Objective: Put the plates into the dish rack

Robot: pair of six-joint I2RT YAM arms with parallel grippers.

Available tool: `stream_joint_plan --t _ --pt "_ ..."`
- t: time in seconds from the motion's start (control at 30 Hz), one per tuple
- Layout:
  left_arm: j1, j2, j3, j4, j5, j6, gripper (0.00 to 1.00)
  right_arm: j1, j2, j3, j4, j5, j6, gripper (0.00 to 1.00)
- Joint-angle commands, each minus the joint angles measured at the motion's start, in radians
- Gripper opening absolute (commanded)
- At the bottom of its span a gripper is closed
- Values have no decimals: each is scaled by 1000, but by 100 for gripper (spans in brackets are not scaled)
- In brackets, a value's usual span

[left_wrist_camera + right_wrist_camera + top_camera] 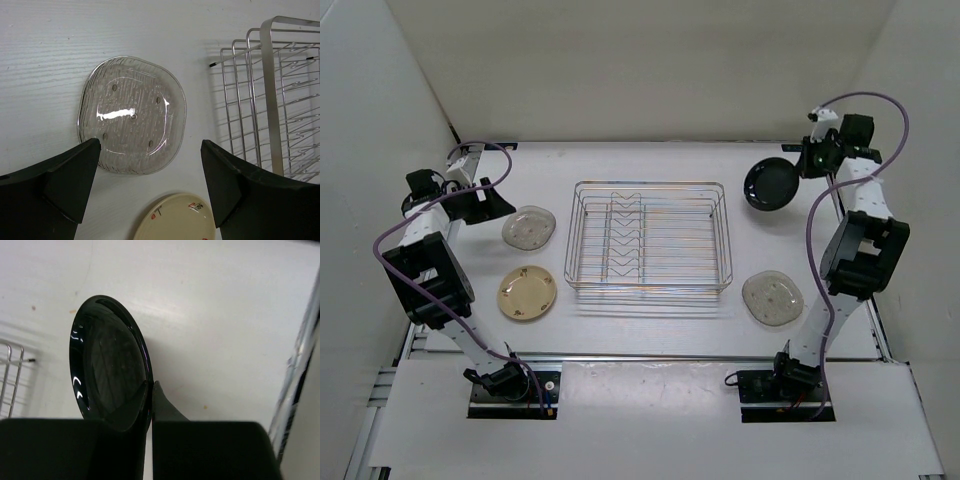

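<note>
Four small round plates and one rectangular silver wire dish rack (650, 184) on a white worktop (650, 332), shown from above and from both wrists. The dish rack stands at the centre of the worktop with its zigzag divider prongs upright inside; all four plates are outside it.

Right pincer (807, 160): clenched on the rim of the glossy black round plate (770, 184), which is held on edge and tilted, off the rack's far right corner and apart from it. The right wrist view shows the right pincer (151, 386) with one finger on each face of the black plate (107, 360), and a corner of the rack (12, 375) at the left edge. Whether the plate's lower rim touches the worktop cannot be told.

Left pincer (498, 206): released, jaws wide apart, hanging over a translucent greyish-beige speckled plate (529, 227) that lies flat to the left of the rack. In the left wrist view the left pincer (150, 145) has its black fingers (65, 175) on either side of that plate's (132, 115) near edge, with the rack (270, 100) to the right.

The cream-yellow plate with brown specks (527, 293) lies flat near it, towards the arm bases. A second translucent greyish-beige plate (772, 299) lies flat near the rack's near right corner.
</note>
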Motion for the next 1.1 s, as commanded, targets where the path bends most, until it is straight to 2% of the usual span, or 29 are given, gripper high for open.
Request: stream_joint_plan --t 0.0,0.03,0.27,0.33,0.5,0.77,0.97,1.07 --pt "6 -68 -6 7 51 18 92 60 -101 124 -28 162 -26 0" --pt "6 -68 -6 7 51 18 92 95 -101 143 -28 249 -39 0" --pt "6 -88 -16 7 60 27 92 258 -153 312 23 584 -233 0" --pt "6 -97 -26 7 60 27 92 316 -162 324 67 690 -329 0" --pt "6 -106 -35 7 60 36 92 491 -182 290 250 820 -563 0" --pt "6 -125 -44 7 60 36 92 761 -182 179 468 850 -899 0" --pt "6 -134 -53 7 49 47 92 909 -213 67 572 793 -988 0" --pt "6 -134 -62 7 40 58 92 956 -234 -2 572 772 -999 0"
